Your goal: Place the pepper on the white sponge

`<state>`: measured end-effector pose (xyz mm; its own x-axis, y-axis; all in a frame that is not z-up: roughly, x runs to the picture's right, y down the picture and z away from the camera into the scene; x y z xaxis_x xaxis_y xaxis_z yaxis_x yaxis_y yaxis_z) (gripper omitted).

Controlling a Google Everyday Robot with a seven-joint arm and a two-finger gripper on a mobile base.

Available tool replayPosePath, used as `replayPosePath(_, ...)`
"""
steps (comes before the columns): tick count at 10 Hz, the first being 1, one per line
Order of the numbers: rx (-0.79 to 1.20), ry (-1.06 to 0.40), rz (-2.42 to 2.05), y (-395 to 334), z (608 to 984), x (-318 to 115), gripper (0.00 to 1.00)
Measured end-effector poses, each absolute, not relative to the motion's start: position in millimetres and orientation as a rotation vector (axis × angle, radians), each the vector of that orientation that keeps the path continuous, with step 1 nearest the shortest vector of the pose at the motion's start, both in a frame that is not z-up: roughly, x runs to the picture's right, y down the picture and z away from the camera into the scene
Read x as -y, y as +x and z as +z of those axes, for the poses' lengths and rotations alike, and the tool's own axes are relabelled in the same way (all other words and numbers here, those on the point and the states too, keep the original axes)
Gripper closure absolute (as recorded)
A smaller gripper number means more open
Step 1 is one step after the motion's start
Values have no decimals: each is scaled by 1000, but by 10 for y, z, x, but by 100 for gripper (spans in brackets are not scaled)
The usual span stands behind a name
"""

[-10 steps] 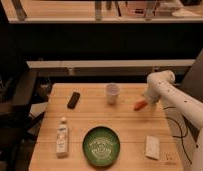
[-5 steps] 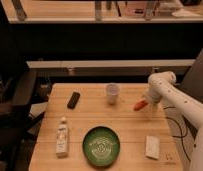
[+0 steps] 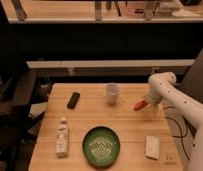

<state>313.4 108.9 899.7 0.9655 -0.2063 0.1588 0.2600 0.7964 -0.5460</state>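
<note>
We see the claw [image 3: 149,101] low over the right side of the light wooden surface [image 3: 126,125], jaws wide, just beside the small orange-red tapered pepper [image 3: 140,105]; we can't tell if they touch. The flat white rectangular sponge [image 3: 152,147] lies well apart, near the front right corner.

A round green plate [image 3: 101,146] sits near the front edge of a wooden table [image 3: 130,125]. A white bottle [image 3: 62,136] is just left of the plate. A white cup [image 3: 112,93] stands behind the plate, well apart from it. A small flat black thing [image 3: 73,100] lies behind the plate, off to the left.
</note>
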Motion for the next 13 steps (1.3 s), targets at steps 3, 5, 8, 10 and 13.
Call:
replayPosePath(3,88,-605,-260,3167,9018,-1127,20)
replayPosePath(5,87,-608,-264,3176,9029,-1140,20)
replayPosePath(8,83,-616,-271,3202,9030,-1204,20)
replayPosePath(10,79,-618,-275,3226,9028,-1224,20)
replayPosePath(13,75,-621,-282,3236,9032,-1254,20)
